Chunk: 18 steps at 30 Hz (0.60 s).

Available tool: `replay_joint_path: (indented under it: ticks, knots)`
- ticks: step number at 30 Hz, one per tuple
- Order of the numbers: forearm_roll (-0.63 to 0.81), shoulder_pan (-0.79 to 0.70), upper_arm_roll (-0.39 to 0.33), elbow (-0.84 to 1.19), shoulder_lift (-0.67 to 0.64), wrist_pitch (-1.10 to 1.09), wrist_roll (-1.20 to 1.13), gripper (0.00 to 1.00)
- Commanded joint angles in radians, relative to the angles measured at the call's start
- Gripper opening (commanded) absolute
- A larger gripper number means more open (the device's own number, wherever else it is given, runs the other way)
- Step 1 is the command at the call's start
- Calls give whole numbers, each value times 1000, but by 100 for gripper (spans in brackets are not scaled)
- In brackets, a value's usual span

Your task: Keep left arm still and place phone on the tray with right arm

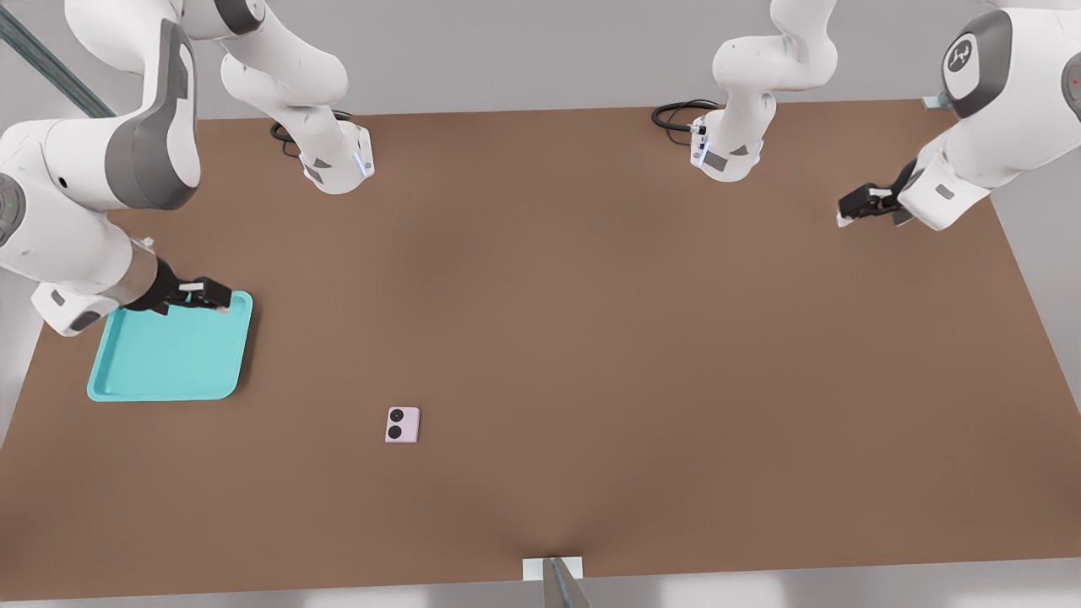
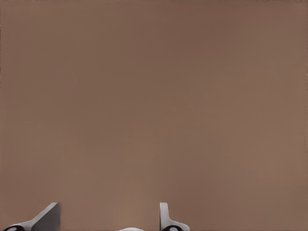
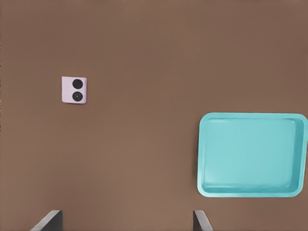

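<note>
Your table [image 1: 591, 338] is a broad brown top, and on it sit only two loose things. The right arm [image 1: 110, 169] reaches in from the front view's left, and its gripper [image 1: 207, 294] hangs above the far corner of the tray [image 1: 169, 355], holding nothing. In the right wrist view the two finger tips show wide apart at the frame edge, so read the jaws as spread

The tray lies flat near the front view's left edge of the table, turquoise, rim up, and it is empty: nothing rests on its floor in either view. The phone [image 1: 403, 424] lies flat on the bare table, well apart from the tray, towards the front view's right and nearer the camera, lenses facing up

Your step in hand looks like the reach to the phone, so nothing of the task is done yet. To do it well, you should carry the gripper across clear of the tray's rim, centre it over the phone [image 3: 74, 90], and turn the wrist so the fingers close across two opposite edges. The phone is thin and lies flush, so come down low enough to catch its sides; too high a pinch would likely slip off. Keep the jaws wide until you are down
</note>
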Motion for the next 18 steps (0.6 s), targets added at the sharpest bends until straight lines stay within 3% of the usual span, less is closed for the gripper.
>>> replay_joint_path:
  ticks: [1,5,11,18]
  knots:
    - [-1,2,0,1,1,76,-47,100]
    - [-33,111,2,-2,114,203,33,100]
    - [-36,224,0,24,468,573,265,100]
    - [-68,289,0,21,629,758,515,100]
